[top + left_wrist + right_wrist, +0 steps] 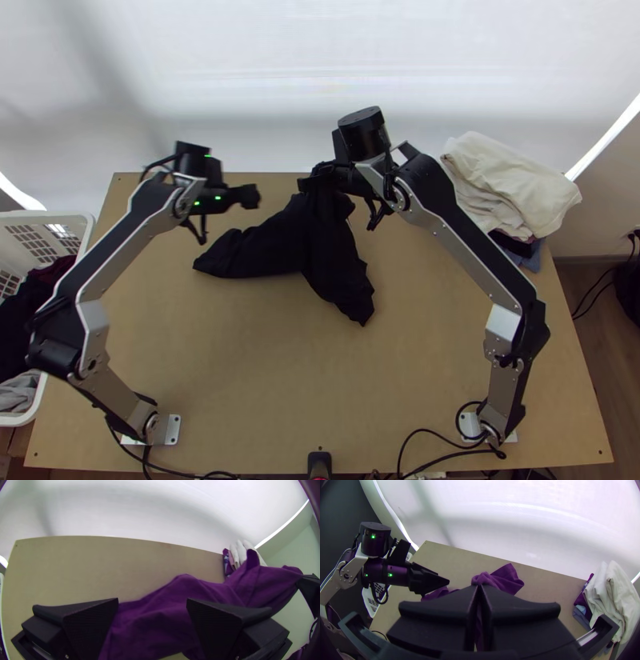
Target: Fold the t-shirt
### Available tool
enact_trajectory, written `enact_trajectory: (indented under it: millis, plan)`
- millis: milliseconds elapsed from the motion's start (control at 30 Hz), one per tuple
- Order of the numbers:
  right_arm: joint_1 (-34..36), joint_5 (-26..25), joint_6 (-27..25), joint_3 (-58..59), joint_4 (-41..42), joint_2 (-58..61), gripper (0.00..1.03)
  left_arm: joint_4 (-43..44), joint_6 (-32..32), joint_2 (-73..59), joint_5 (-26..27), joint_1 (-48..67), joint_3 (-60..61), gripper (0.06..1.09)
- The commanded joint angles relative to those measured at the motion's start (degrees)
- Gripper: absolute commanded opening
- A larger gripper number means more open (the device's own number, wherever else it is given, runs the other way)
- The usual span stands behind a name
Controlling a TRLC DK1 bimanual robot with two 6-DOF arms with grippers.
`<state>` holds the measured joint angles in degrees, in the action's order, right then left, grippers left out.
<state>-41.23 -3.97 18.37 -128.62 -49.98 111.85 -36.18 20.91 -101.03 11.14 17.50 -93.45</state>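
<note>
The t-shirt, dark in the top view and purple in the wrist views, is bunched, its lower parts spreading toward the left and the near side. My right gripper is shut on an upper part, holding it raised. In the right wrist view a fold of the shirt sticks out beyond my right gripper. Left of the held part stands my left gripper. Its two fingers are wide apart in the left wrist view, where the left gripper has the shirt beyond and below it, not gripped.
A stack of folded clothes, mostly white, lies at the table's far right corner. A white basket with dark and grey cloth stands off the left edge. Bare wood stretches across the near part of the table.
</note>
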Motion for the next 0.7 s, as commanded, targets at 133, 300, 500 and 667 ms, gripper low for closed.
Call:
enact_trajectory:
  millis: [133, 300, 500, 667]
  plan:
    - [-1.66, -0.69, 0.17, -0.41, 0.76, -0.93, 0.03, -3.37, 7.31, -3.91, 5.48, 5.62, -10.53, 1.05]
    - [-1.83, -1.13, -0.18, -0.32, 0.76, -0.93, 0.03, -6.27, 8.54, -9.01, 5.91, 6.94, -17.38, 1.05]
    - [-1.75, -1.48, -0.35, -0.76, 1.02, -0.93, 0.03, -9.69, 7.66, -12.43, 5.83, 7.82, -20.54, 1.05]
    - [-1.57, -1.92, -0.44, -0.85, 1.37, -1.02, 0.03, -10.75, 7.04, -13.22, 5.74, 7.99, -20.63, 1.04]
